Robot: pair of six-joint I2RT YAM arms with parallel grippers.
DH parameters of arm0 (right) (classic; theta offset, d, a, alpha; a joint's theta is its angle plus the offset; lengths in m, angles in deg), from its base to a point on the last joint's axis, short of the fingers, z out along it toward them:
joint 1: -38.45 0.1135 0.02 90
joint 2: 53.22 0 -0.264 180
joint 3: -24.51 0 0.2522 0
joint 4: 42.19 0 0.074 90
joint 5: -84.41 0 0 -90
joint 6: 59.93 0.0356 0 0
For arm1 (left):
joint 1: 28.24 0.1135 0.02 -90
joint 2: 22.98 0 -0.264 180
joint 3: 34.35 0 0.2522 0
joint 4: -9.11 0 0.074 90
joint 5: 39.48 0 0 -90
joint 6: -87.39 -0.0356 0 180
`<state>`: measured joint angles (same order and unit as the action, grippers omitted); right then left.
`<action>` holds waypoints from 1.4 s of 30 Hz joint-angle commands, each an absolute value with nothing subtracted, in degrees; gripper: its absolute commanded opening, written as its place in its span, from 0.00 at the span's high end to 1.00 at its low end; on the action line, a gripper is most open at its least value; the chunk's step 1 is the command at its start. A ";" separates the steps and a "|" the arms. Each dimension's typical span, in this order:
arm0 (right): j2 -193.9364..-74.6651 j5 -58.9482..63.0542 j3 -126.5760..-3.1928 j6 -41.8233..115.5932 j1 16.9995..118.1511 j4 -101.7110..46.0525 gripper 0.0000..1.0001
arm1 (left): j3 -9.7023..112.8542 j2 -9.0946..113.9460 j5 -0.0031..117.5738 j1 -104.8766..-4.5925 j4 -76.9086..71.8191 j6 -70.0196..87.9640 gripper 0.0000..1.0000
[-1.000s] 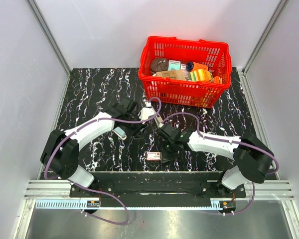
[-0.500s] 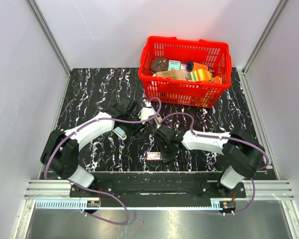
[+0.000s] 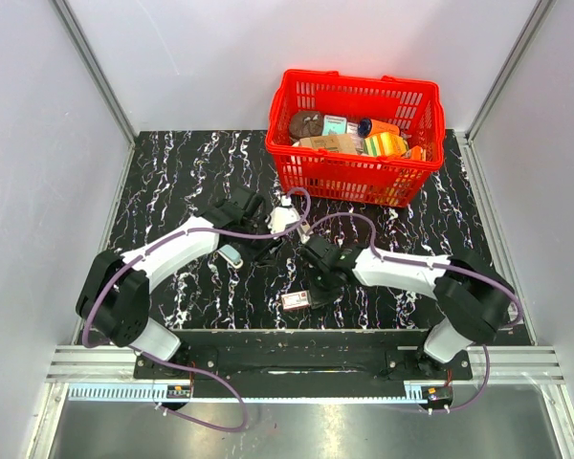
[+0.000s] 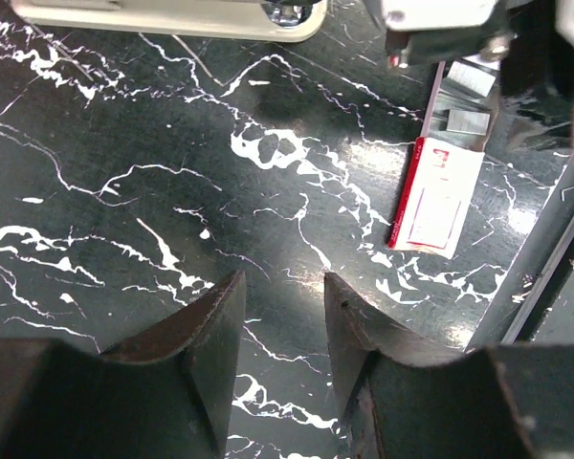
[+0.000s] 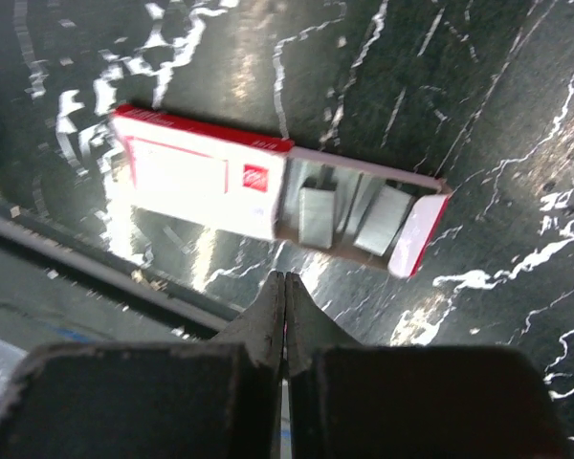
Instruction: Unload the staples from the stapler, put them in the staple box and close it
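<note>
The cream stapler [image 3: 286, 218] lies on the black marble table below the basket. It also shows along the top edge of the left wrist view [image 4: 172, 16]. My left gripper [image 3: 265, 247] hovers left of it, open and empty [image 4: 282, 287]. A red-and-white staple box [image 3: 295, 300] lies near the front edge, its tray slid open with several staple strips [image 5: 349, 215] inside. My right gripper [image 3: 318, 285] is just above the box, jaws pressed together with nothing seen between them [image 5: 285, 279]. The box also shows in the left wrist view [image 4: 438, 196].
A red basket [image 3: 356, 182] full of groceries stands at the back right. A small pale object [image 3: 231, 256] sits by the left arm. The black metal rail [image 3: 297, 337] runs along the table's near edge, close to the staple box.
My right gripper has shifted a little left and farther over the staple box, and the box has turned slightly. The left arm has barely moved.
</note>
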<state>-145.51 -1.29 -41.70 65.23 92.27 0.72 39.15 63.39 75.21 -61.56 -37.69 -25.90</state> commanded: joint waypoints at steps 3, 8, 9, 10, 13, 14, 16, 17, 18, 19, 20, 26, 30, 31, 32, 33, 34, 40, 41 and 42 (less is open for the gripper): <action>-133.22 1.89 -41.11 64.79 88.56 1.54 0.93 | 36.63 60.69 73.29 -64.70 -37.08 -30.99 0.57; -129.16 1.70 -35.84 64.70 80.03 -0.12 0.75 | 34.25 60.17 72.15 -66.46 -37.43 -33.98 0.57; -129.59 2.14 -35.22 64.53 78.89 -0.65 0.74 | 33.90 60.34 71.80 -66.82 -37.34 -34.25 0.57; -130.47 2.67 -34.70 64.61 77.92 -1.52 0.74 | 33.46 60.60 71.45 -67.17 -37.34 -34.60 0.57; -133.19 5.13 -32.06 65.22 75.98 -6.08 0.73 | 32.67 61.30 69.95 -68.57 -36.82 -35.13 0.57; -133.98 6.35 -31.18 65.57 75.02 -8.19 0.73 | 32.32 61.31 69.43 -69.01 -36.47 -35.21 0.57; -135.65 9.25 -29.08 66.19 73.44 -11.71 0.72 | 31.62 61.48 68.81 -69.54 -35.85 -35.39 0.57; -136.10 10.14 -28.28 66.37 72.65 -13.12 0.71 | 31.35 61.66 68.28 -69.98 -35.41 -35.39 0.57; -136.54 11.28 -27.32 66.72 72.03 -14.52 0.71 | 31.09 62.01 67.93 -70.42 -35.32 -35.39 0.57; -136.89 12.51 -26.35 67.07 71.50 -15.76 0.70 | 30.91 62.27 67.40 -70.77 -35.06 -35.39 0.57; -137.15 13.04 -25.82 67.16 70.97 -16.55 0.70 | 30.65 62.45 66.79 -71.21 -34.71 -35.39 0.57; -137.68 15.94 -22.65 68.74 69.74 -21.12 0.69 | 29.77 64.38 63.72 -73.41 -32.87 -35.48 0.57; -137.77 16.47 -21.16 69.53 69.74 -22.36 0.69 | 29.77 65.79 61.16 -74.46 -32.25 -35.13 0.57; -137.77 16.73 -20.81 69.71 69.74 -22.80 0.69 | 29.68 65.88 61.07 -74.64 -32.07 -34.95 0.57; -137.86 17.00 -20.37 70.06 69.74 -23.23 0.69 | 29.77 65.79 61.07 -74.90 -31.98 -34.86 0.57; -137.95 17.17 -20.10 70.15 69.74 -23.67 0.69 | 29.68 65.96 61.16 -74.99 -31.90 -34.69 0.57; -138.03 17.26 -19.75 70.32 69.74 -23.94 0.70 | 29.68 66.14 61.07 -75.34 -31.81 -34.51 0.57; -139.26 18.05 -19.75 70.59 69.74 -25.00 0.79 | 29.42 67.11 60.19 -77.10 -29.96 -34.60 0.57; -139.26 18.05 -19.66 70.59 69.74 -25.00 0.81 | 29.42 67.28 60.02 -77.28 -29.79 -34.51 0.57; -139.09 18.14 -19.66 70.50 69.74 -25.00 0.82 | 29.42 67.37 60.10 -77.54 -29.70 -34.60 0.57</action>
<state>-137.93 18.88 -20.93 71.00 69.89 -25.20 29.62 66.88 61.59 -76.55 -32.44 -34.29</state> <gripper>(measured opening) 0.204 0.430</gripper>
